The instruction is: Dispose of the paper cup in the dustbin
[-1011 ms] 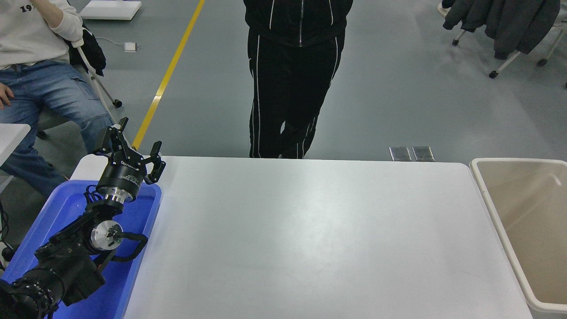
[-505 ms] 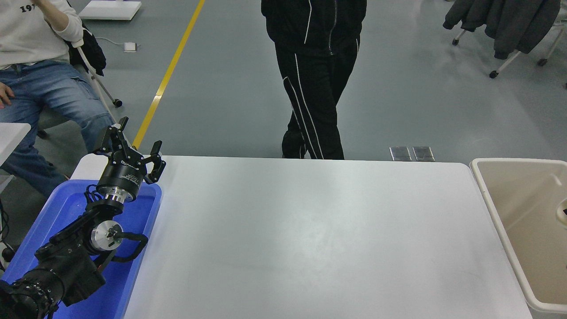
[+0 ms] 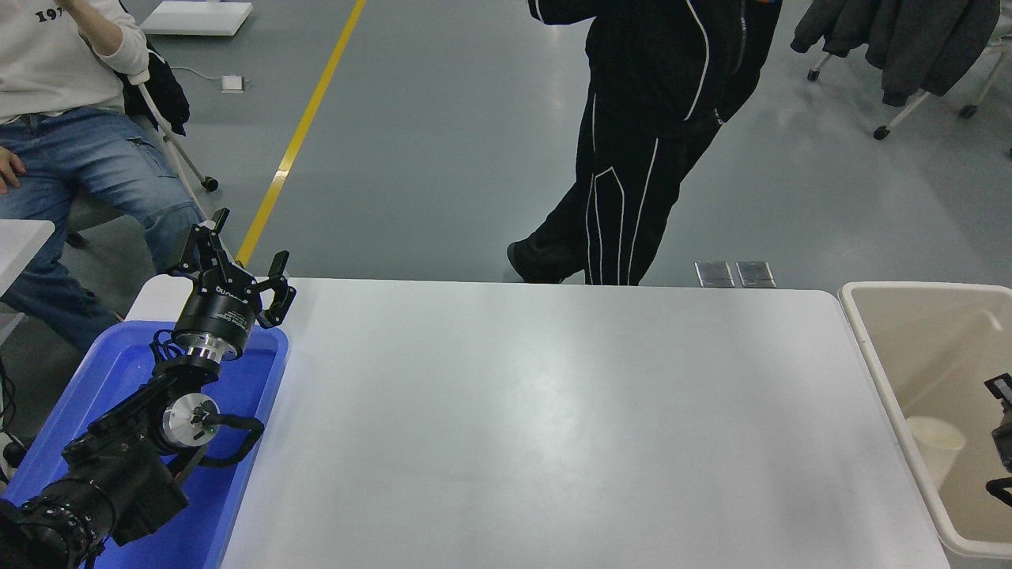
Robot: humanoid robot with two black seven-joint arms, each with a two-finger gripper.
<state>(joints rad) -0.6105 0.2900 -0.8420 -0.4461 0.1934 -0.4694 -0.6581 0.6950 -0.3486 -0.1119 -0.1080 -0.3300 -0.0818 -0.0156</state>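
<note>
Now the paper cup (image 3: 935, 447) sits inside the dustbin (image 3: 870, 356), where it was not seen before, and the person in black (image 3: 640, 142) has stepped right. Right end effector (image 3: 1002, 442) peeks in at the edge; I cannot tell its fingers. Left end effector (image 3: 237, 265) rests spread apart over the blue tray (image 3: 261, 411) beside the worktop (image 3: 553, 427), parked out of the way.

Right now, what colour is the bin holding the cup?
Beige, with a paler rim: the bin shows best in the head view, the white cup inside it.
</note>
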